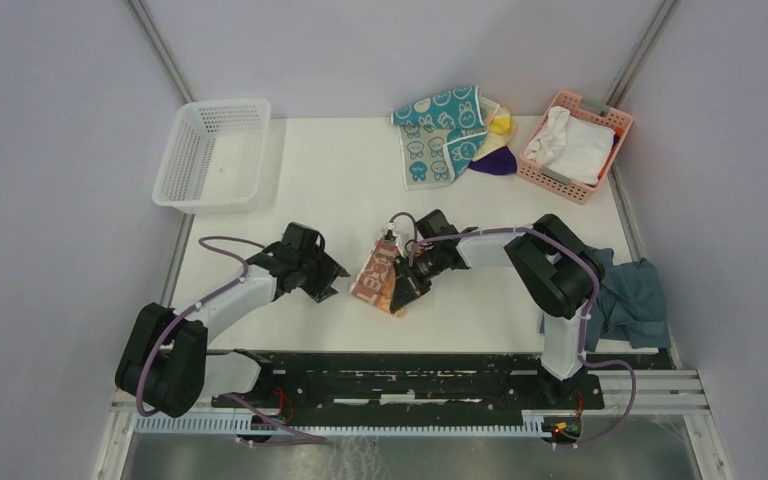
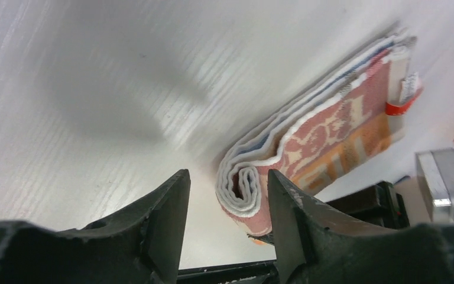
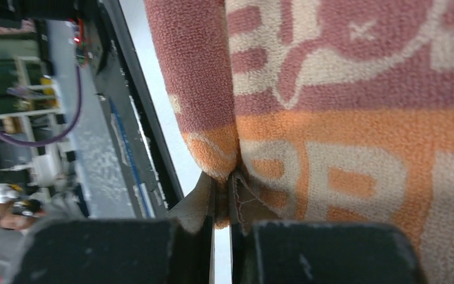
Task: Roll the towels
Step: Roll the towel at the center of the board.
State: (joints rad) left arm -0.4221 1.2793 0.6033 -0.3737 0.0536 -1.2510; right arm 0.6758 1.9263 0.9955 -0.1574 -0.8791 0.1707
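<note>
The peach-orange printed towel (image 1: 378, 275) lies partly rolled at the table's centre. In the left wrist view its spiral end (image 2: 245, 189) sits just beyond my open left gripper (image 2: 227, 180), close to the right finger. My left gripper (image 1: 337, 282) is just left of the roll. My right gripper (image 1: 406, 284) is at the roll's near right end, shut on a fold of the towel's orange edge (image 3: 222, 183). The towel's print (image 3: 343, 89) fills the right wrist view. Teal rabbit-face towels (image 1: 445, 112), a pale yellow one (image 1: 501, 123) and a deep purple one (image 1: 496, 162) lie piled at the back.
A white plastic basket (image 1: 175, 160) stands at the back left. A pink basket (image 1: 585, 103) holding a white cloth (image 1: 572, 148) stands at the back right. A dull blue-grey cloth (image 1: 635, 300) hangs over the right table edge beside the right arm.
</note>
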